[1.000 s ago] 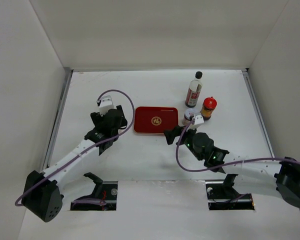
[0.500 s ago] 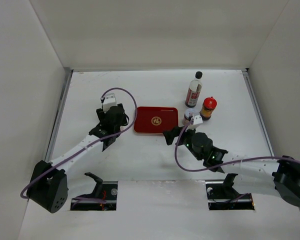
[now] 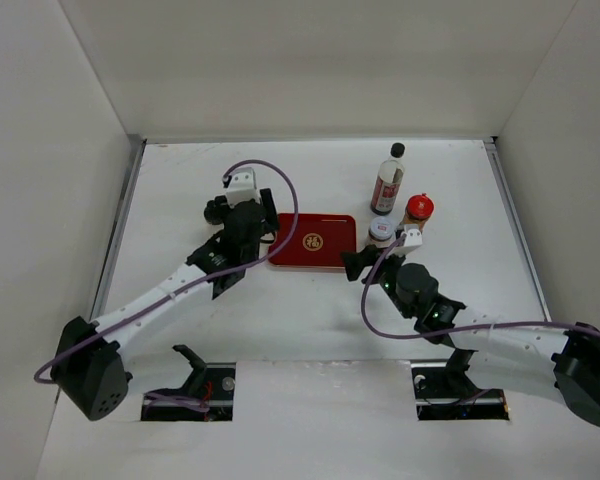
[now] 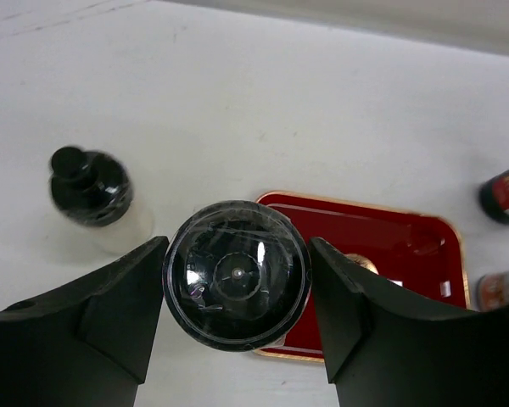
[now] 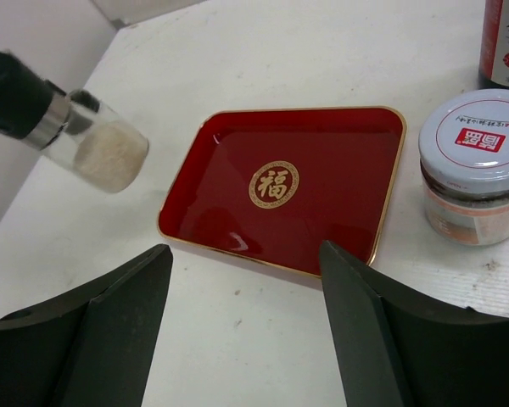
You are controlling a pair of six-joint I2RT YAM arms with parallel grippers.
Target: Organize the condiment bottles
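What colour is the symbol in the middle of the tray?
The symbol is gold, on the red tray; clearest in the right wrist view.

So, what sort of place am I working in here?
Probably a robot test cell, not a kitchen: plain white walls box in a white table, with a red tray and a few condiment bottles laid out.

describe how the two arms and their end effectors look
The left arm and right arm match: white tubular links, black joints, a bulky black base. A thin purple cable loops from each wrist back along the arm, and a small white camera block sits on each wrist. The left end effector and right end effector each have two broad matte black wedge-shaped fingers, no markings visible.
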